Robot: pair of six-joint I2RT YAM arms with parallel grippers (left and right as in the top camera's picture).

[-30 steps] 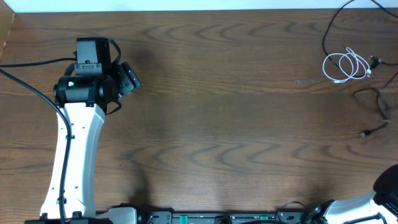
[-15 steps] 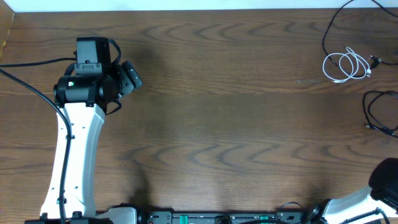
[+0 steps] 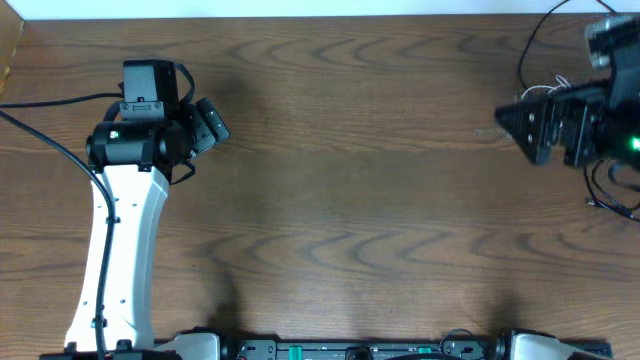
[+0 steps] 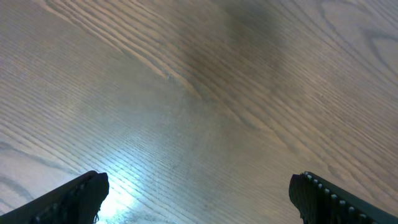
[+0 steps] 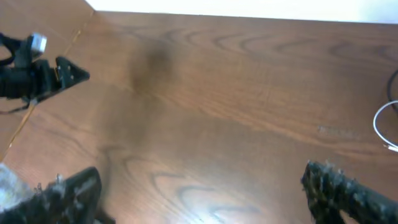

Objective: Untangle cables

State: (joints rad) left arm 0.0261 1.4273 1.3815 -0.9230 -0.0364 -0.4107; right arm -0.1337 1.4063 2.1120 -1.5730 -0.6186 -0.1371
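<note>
The white cable (image 3: 543, 92) lies coiled near the table's far right and is mostly hidden under my right arm. In the right wrist view only an arc of the white cable (image 5: 380, 127) shows at the right edge. The black cable (image 3: 594, 196) lies looped at the right edge, just nearer than that arm. My right gripper (image 3: 515, 128) points left beside the white coil. The right gripper (image 5: 202, 177) is open, with bare wood between its fingers. My left gripper (image 3: 212, 125) is far off at the left. The left gripper (image 4: 199, 183) is open over bare wood.
A thin black wire (image 3: 528, 52) runs from the top right corner down toward the white coil. The table's far edge meets a white wall (image 5: 249, 7). My left arm (image 5: 37, 78) shows at the far left of the right wrist view.
My right arm has swung up from the bottom right corner to over the white coil, and its gripper has opened. The black cable has shifted and settled in a loop at the right edge. The left arm has stayed still.
</note>
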